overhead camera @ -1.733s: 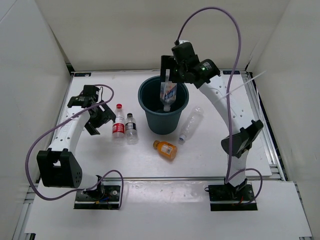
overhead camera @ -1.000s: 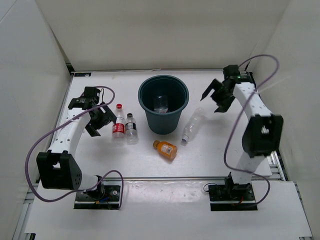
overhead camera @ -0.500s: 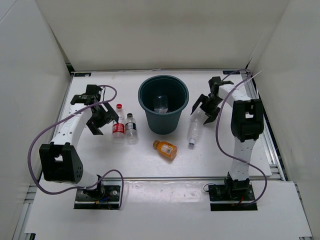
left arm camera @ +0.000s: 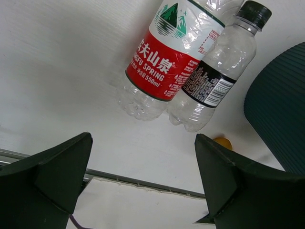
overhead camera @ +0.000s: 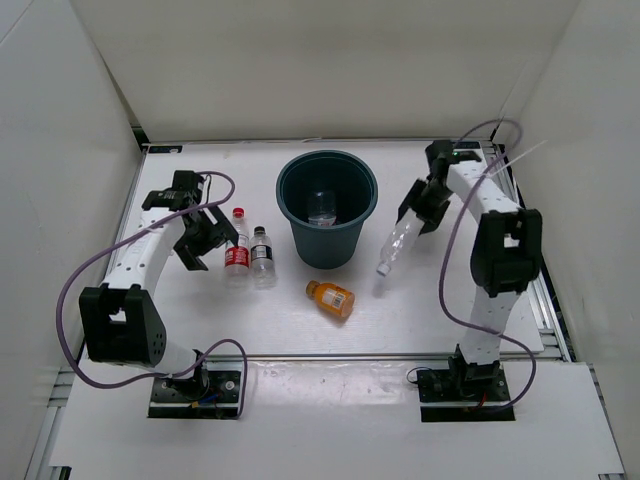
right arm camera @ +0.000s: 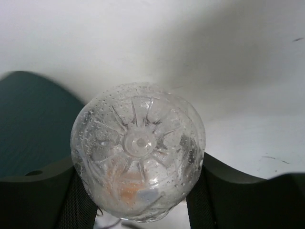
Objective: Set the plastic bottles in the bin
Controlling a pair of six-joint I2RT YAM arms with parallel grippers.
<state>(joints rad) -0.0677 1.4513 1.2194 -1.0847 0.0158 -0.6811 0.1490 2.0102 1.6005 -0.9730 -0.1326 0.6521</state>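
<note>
From above, we see the round, tapering teal bin near the far edge, with a clear bottle inside it. The short orange bottle lies nearer the near edge. The left wrist view shows the left gripper spread wide before the glossy red-label bottle and the black-capped bottle, which touch each other. The right wrist view shows the right gripper pinching the plain clear bottle, its petal-ribbed base beaded with droplets.

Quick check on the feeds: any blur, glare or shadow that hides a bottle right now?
Top external: sharp, evenly lit, soft shadows only; the plain clear bottle in the right gripper is pale against the white table. Left wrist: the red-label bottle and black-capped bottle are crisp, with slight glints. Right wrist: the bottle's base fills the centre in focus; the bin behind is soft.
</note>
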